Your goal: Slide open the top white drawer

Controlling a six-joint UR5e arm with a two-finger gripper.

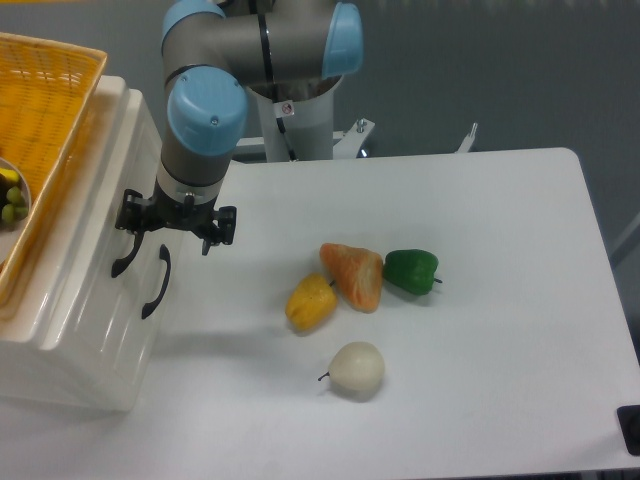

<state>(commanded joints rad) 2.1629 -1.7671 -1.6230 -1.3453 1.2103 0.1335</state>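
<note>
Nearest the camera on the white table (500, 330) lies a cream-white toy onion-shaped vegetable (357, 369) with a short dark stem. Just beyond it sit a yellow toy pepper (311, 302) and an orange toy carrot-like piece (353, 275), touching each other, with a green toy bell pepper (411, 270) just beside the orange piece on its right. At the left edge stands a glossy white plastic cabinet (75, 330) with two panelled fronts facing right toward the open table. The top white drawer (118, 215) is the upper of the two; its front sits in line with the lower white drawer (135, 310) below it, and its curved black handle (126, 252) runs lengthwise down the sloping front. The lower drawer's matching black handle (157, 282) lies just beside it and parallel. The black two-finger gripper (172, 222) sits at the upper end of the top handle, fingers spread wide, one finger (128, 212) at the handle and the other (224, 226) well clear on the table side; contact with the handle cannot be confirmed. The grey and blue robot arm (205, 110) rises behind it. An orange wicker basket (45, 120) rests on the cabinet top.
</note>
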